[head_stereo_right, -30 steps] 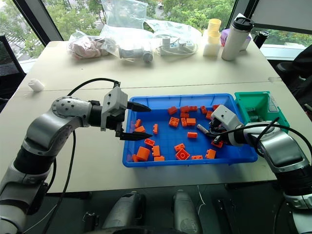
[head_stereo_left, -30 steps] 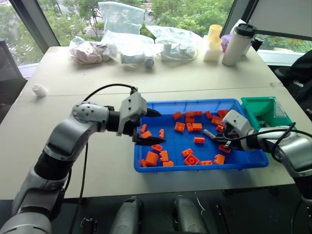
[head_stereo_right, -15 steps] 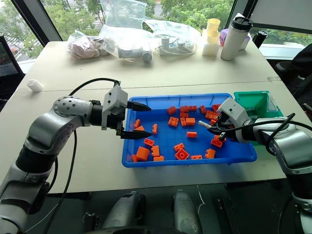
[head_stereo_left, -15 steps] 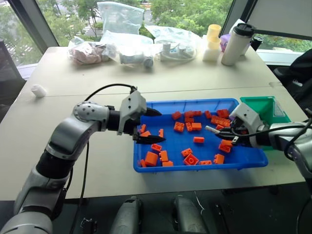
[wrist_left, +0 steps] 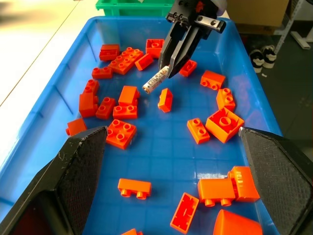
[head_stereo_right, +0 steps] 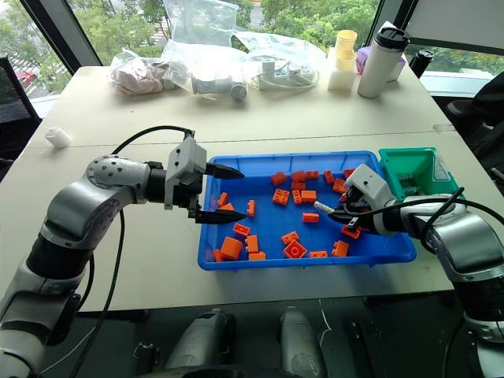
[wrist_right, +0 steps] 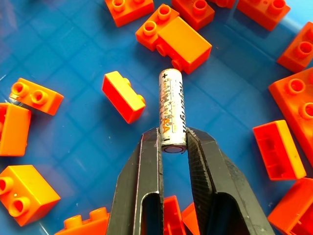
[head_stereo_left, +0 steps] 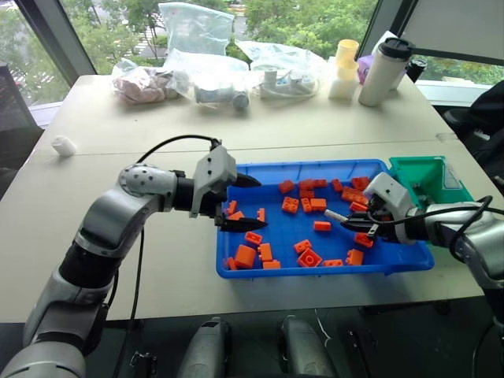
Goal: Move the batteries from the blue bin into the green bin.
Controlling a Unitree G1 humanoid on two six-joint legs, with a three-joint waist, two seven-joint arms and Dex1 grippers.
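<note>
The right claw pinches one battery by its very end, above the blue bin near its right edge. The battery is light, stiff and smooth, so it could swivel or slip; a mid-body hold would be safer. Orange bricks lie below. The left claw hangs open over the bin's left edge. The green bin touches the right end.

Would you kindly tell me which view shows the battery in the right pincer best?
The right wrist view: the battery sits large between the right pincer tips, label visible. The left wrist view shows it small, over the blue bin; the eye views show a sliver.
</note>
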